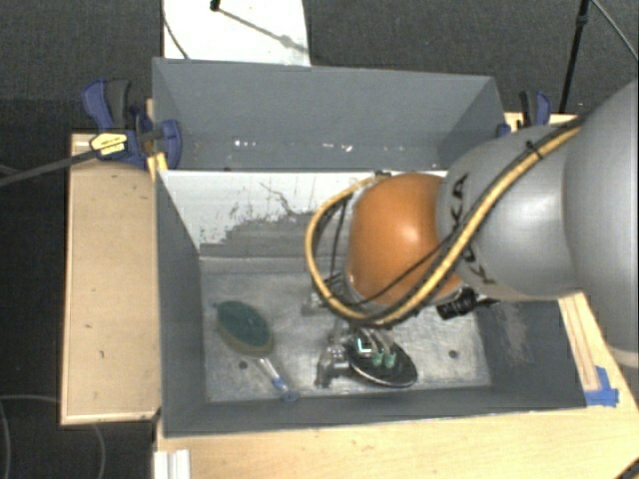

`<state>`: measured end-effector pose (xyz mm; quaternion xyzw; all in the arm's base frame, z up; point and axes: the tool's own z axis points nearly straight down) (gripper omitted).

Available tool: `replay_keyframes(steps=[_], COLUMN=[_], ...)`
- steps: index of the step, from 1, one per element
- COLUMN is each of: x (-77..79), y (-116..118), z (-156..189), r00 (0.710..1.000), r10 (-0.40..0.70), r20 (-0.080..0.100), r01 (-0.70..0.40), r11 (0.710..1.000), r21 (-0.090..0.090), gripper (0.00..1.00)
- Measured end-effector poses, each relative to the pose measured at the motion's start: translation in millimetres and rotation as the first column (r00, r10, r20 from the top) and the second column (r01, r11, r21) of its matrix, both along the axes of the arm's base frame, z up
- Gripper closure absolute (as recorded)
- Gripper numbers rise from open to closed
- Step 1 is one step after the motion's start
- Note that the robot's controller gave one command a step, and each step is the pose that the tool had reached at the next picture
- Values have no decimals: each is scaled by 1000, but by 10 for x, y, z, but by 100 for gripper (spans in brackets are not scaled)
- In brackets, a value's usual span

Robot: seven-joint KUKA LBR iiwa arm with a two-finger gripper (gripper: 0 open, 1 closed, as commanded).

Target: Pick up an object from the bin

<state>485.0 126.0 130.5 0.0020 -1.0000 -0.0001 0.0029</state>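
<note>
My gripper [351, 353] hangs low near the bin's front wall, just right of the middle, half hidden under the arm's orange cover. Directly beneath and to its right lies a flat black oval thing [391, 370] with small green marks on it; the gripper sits against its left end. I cannot make out whether anything is held. Left of the gripper lies a brush with a dark green oval head [245, 325] and a thin pale handle ending in a blue tip [280, 384].
The arm reaches in from the right and covers the bin's right half. The bin's front wall runs close below the gripper. Bare scuffed floor lies between the brush and the gripper and along the back.
</note>
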Motion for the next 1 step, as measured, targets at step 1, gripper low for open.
replay_keyframes(steps=[1], x=[199], y=[-1026], z=[-596], r00=[1000], r10=[13], r20=[9], r01=[-13], r11=[1000], r21=[2], gripper=[0])
